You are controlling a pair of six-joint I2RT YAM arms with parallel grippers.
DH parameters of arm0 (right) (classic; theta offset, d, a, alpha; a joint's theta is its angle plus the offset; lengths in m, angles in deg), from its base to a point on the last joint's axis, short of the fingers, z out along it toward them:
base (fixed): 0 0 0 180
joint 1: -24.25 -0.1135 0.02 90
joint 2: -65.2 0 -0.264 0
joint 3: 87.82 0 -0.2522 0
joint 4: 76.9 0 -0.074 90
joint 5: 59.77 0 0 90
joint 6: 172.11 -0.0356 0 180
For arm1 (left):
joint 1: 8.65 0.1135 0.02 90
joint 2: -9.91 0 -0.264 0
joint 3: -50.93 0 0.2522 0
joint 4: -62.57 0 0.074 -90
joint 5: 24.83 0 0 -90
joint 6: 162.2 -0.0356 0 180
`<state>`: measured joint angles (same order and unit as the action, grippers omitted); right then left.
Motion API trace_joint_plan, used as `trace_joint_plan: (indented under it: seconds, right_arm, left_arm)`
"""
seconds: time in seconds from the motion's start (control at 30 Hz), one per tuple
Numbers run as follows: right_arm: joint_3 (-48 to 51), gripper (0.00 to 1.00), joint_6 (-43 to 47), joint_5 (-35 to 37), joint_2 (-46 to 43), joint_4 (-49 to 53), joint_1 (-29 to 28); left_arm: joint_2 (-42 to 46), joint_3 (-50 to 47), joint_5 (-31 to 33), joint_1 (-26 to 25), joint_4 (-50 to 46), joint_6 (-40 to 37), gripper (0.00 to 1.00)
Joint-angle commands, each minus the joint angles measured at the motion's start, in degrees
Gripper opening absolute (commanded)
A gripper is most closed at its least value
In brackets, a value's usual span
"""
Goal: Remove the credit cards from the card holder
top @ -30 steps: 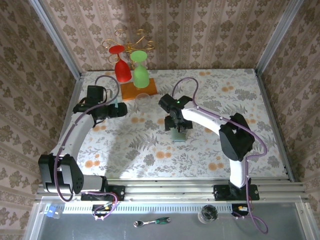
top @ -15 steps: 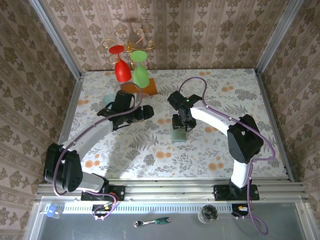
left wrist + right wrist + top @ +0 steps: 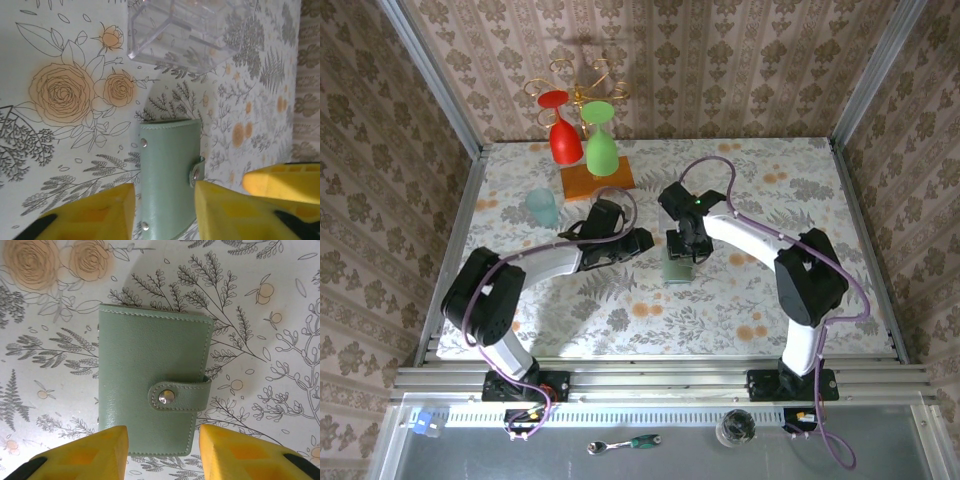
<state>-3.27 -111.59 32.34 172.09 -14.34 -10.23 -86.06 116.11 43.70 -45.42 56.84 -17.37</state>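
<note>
The card holder lies flat and closed on the flowered table, a sage-green wallet with its snap strap fastened. The credit cards are hidden inside it. My left gripper has reached in from the left. Its yellow fingers flank the holder's long sides with a narrow gap, and their bases are cut off by the frame's edge. My right gripper hovers over the holder's near end with its jaws apart, holding nothing. One right finger shows just beside the left gripper.
A clear plastic box sits just beyond the holder. A pale teal cup stands at the left. At the back, a rack on an orange base holds a red glass and a green glass.
My left arm swung right, away from the teal cup, and now reaches the holder. Both grippers' jaws have narrowed. The right gripper shifted slightly over the holder.
</note>
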Motion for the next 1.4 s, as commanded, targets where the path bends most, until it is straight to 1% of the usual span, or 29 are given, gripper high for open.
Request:
trace_joint_plan:
  seconds: [0.0, 0.23, 0.43, 0.5, 1.07, 1.23, 1.37]
  right_arm:
    - [-1.22, 0.42, 0.73, -0.79, 2.81, 0.40, 0.29]
    - [-2.27, 0.40, 0.82, -1.19, 5.13, 0.63, 0.29]
    - [-2.60, 0.39, 0.72, -1.11, 5.97, 0.69, 0.29]
    - [-2.66, 0.36, 0.77, -0.91, 6.29, 0.77, 0.38]
    - [-0.84, 0.34, 1.15, 0.08, 8.14, -1.64, 0.46]
    - [0.42, 0.29, 0.70, -0.59, 8.73, -3.11, 0.55]
    - [1.33, 0.23, -0.35, -1.36, 8.84, -4.18, 0.56]
  left_arm:
    - [-0.95, -1.28, -0.34, -1.05, 5.78, 2.61, 0.28]
    - [-1.16, -3.14, 1.07, -2.35, 7.82, 3.09, 0.18]
    - [-1.42, -3.87, 0.92, -2.35, 8.91, 3.41, 0.11]
    - [-1.61, -4.15, 0.81, -2.36, 9.50, 3.53, 0.09]
    - [-3.48, -3.73, -0.50, -2.67, 10.11, 3.93, 0.03]
    - [-3.88, -3.39, -0.59, -2.81, 9.87, 3.97, 0.02]
    - [-4.06, -3.26, -0.59, -2.84, 9.83, 4.06, 0.01]
